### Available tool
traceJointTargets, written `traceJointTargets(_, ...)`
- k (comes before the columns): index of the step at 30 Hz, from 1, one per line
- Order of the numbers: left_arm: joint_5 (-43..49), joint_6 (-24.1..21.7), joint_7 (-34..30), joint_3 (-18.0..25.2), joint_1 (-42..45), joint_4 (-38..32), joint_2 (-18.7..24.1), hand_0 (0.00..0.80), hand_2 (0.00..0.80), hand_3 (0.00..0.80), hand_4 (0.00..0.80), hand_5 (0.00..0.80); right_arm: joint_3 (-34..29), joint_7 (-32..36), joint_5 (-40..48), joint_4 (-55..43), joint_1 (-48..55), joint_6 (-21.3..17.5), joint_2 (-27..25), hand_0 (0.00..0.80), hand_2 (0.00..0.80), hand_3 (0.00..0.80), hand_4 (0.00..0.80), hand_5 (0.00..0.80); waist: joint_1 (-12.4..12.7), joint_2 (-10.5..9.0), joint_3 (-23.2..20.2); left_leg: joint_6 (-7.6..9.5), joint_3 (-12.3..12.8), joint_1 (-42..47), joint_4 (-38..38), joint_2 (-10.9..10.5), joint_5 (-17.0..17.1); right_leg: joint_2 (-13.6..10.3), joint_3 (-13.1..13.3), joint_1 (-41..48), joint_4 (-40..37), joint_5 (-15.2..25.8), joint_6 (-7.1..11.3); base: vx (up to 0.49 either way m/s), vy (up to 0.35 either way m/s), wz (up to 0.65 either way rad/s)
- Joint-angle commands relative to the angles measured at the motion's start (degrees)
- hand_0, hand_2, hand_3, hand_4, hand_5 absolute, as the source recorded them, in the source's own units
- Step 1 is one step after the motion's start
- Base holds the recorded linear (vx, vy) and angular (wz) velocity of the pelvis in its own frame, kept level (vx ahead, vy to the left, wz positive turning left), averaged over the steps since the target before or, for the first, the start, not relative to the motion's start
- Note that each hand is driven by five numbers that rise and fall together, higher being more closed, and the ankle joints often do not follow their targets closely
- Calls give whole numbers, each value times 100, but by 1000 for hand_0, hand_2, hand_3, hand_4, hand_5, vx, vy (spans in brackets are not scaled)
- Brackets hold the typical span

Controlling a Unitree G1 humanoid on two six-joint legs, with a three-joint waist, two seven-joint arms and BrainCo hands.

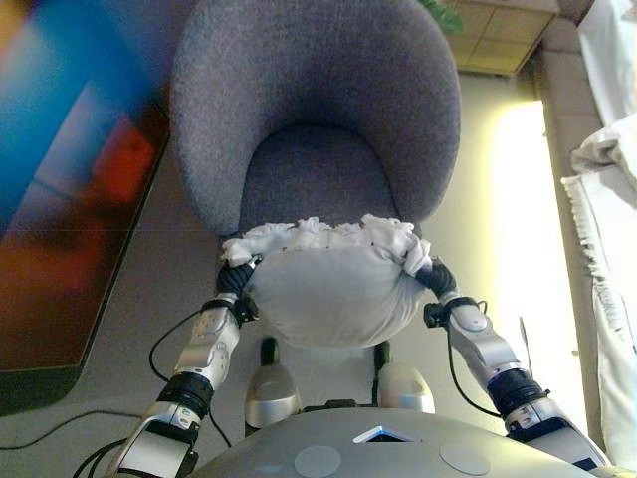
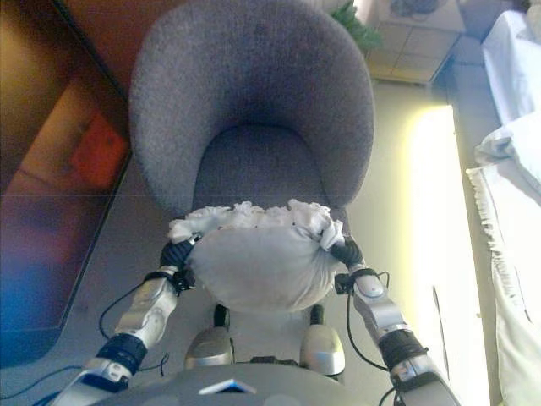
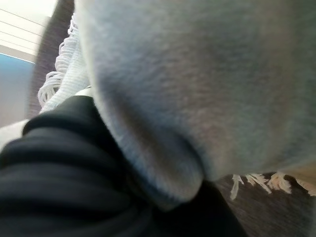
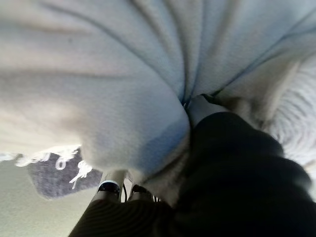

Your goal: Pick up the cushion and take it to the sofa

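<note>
a pale grey cushion (image 1: 328, 294) with a white fringe is held up between the robot's two hands, just in front of the grey tub armchair (image 1: 314, 110), its fringed edge over the front rim of the seat; the left hand (image 1: 236, 281) presses one end, the right hand (image 1: 435, 276) the other; both sets of fingers are buried in fabric, closed on the cushion; white bedding (image 1: 609, 199) lies at the right.

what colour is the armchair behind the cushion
Grey fabric armchair, clearest in the left eye view.
</note>
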Motion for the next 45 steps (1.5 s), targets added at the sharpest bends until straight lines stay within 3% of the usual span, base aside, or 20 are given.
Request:
traceJointTargets(1,153,-327,23,169,-456,-628,-32,800,800,800,800,800,-249,84,486,-845,-184,-253,198,800,800,800,800,800,4,-224,-485,157,-106,-415,668,-552,1,329,39,-57,392,26,-611,50,57,1)
traceJointTargets(3,148,-266,-45,195,-438,-812,-37,800,800,800,800,800,-285,76,433,-974,-217,-253,190,800,800,800,800,800,7,-146,-543,262,-133,-271,494,-820,-60,382,54,-40,374,36,-581,60,72,6)
traceJointTargets(12,278,-144,-206,220,-431,-863,40,800,800,800,800,800,-185,175,250,-983,-166,-191,319,800,800,800,800,800,-80,-65,-780,474,97,229,-35,-953,-85,314,147,14,357,116,-412,81,76,-8)
traceJointTargets(21,259,-213,-113,171,-566,-655,82,800,800,800,800,800,-36,184,371,-647,-430,-116,393,800,800,800,800,800,-93,-105,-825,643,235,304,-25,-1086,-241,185,328,-119,502,254,-269,65,86,-13)
traceJointTargets(25,292,-187,-179,162,-580,-753,141,800,800,800,800,800,-25,119,330,-639,-514,-139,347,800,800,800,800,800,-106,-131,-779,792,228,221,74,-1230,-322,84,493,-391,1074,454,-183,53,113,-22)
traceJointTargets(29,236,-79,-188,29,-844,-701,221,800,800,800,800,800,-40,41,550,-527,-732,-228,298,800,800,800,800,800,-66,-133,-673,879,103,94,280,-1365,-386,-47,535,-708,1911,770,-253,18,126,-11)
traceJointTargets(32,127,-114,-263,-107,-1129,-421,226,800,800,800,800,800,-4,-55,741,-371,-1004,-240,247,800,800,800,800,800,-97,-12,-592,878,89,108,401,-1316,-455,-5,588,-1102,3010,1095,-309,33,155,15)
traceJointTargets(34,65,-154,-288,-150,-1283,-268,202,800,800,800,800,800,31,-46,786,-254,-1116,-230,215,800,800,800,800,800,-142,12,-561,859,112,195,422,-1291,-501,26,603,-1252,3213,1182,-297,102,87,12)
traceJointTargets(38,76,-185,-282,-221,-1349,-187,121,800,800,800,800,800,105,-21,779,-261,-1063,-225,219,800,800,800,800,800,-314,-162,-610,821,117,417,463,-1432,-635,130,756,-1318,2115,1391,-200,195,-42,17)
traceJointTargets(40,86,-191,-198,-284,-1334,-227,81,800,800,800,800,800,135,-32,725,-332,-980,-237,212,800,800,800,800,800,-435,-253,-610,801,16,544,477,-1516,-766,200,887,-1311,1189,1299,-159,285,-84,-7)
traceJointTargets(42,69,-165,-181,-308,-1314,-247,40,800,800,800,800,800,131,-15,725,-335,-913,-255,174,800,800,800,800,800,-574,-343,-615,822,-166,713,472,-1627,-979,257,1038,-1550,322,1500,-45,371,-79,6)
traceJointTargets(45,52,-96,-311,-174,-1222,-284,25,800,800,800,800,800,5,95,767,-318,-946,-149,113,800,800,800,800,800,-664,-320,-526,810,-207,1080,447,-1529,-1224,305,882,-1918,-38,1779,18,384,-87,78)
